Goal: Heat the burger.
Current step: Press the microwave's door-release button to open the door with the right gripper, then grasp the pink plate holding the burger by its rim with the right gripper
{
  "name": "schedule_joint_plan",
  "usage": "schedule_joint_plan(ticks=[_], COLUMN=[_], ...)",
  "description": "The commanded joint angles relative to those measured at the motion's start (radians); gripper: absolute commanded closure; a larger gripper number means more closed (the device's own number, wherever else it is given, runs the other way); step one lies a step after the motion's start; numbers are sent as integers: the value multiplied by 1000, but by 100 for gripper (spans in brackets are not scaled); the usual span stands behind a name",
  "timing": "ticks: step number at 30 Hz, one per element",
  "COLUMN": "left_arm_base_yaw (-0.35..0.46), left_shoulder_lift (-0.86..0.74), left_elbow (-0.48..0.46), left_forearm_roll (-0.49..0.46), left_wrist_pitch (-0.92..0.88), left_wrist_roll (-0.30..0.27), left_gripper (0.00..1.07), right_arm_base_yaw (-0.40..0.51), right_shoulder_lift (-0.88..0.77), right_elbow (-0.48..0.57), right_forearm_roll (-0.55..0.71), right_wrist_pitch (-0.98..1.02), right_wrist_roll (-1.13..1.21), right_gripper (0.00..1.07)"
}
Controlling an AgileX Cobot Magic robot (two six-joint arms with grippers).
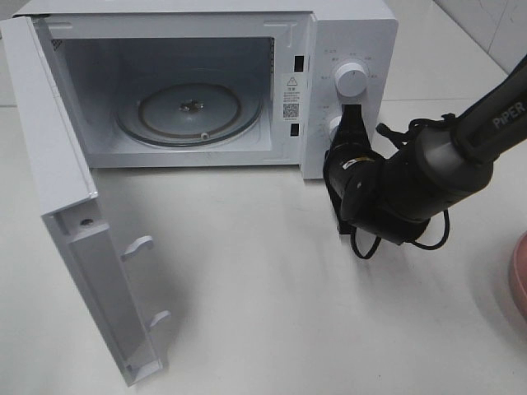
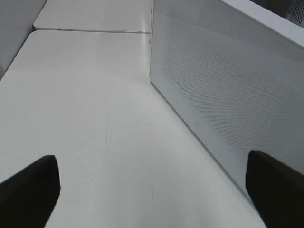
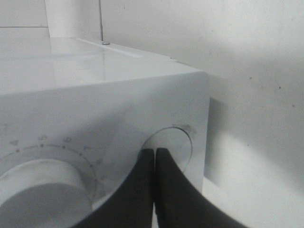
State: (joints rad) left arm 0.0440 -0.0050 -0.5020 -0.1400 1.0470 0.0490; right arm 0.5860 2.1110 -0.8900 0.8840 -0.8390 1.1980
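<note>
The door (image 1: 74,247) stands wide open, nearest the camera. The left gripper (image 2: 152,187), spread fully and empty, sits low over the table (image 2: 85,104) beside a dotted white panel, probably the door's outer face. Farther back, the right gripper (image 3: 155,153), shut on nothing, has its tips at a round control (image 3: 175,141) on the microwave (image 1: 346,33). The turntable (image 1: 189,115) is bare. The burger is out of view. Only the rim of a pink plate (image 1: 520,280) shows on the right, so the right arm is likely nearer it.
</note>
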Motion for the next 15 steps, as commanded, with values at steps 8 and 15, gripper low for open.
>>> schedule_joint_plan(ticks=[8,15], left_arm_base_yaw=[1,1], left_shoulder_lift=[-20,-20], left_elbow=[3,3], left_forearm_roll=[0,0], left_wrist_pitch=[-10,-10], left_wrist_roll=[2,2], left_gripper=[9,9], right_arm_base_yaw=[1,1], right_shoulder_lift=[-127,-232], right_elbow=[88,136], right_forearm_roll=[-25,-26], right_wrist_pitch=[128,305], right_wrist_roll=[-130,-361], right_gripper=[107,107])
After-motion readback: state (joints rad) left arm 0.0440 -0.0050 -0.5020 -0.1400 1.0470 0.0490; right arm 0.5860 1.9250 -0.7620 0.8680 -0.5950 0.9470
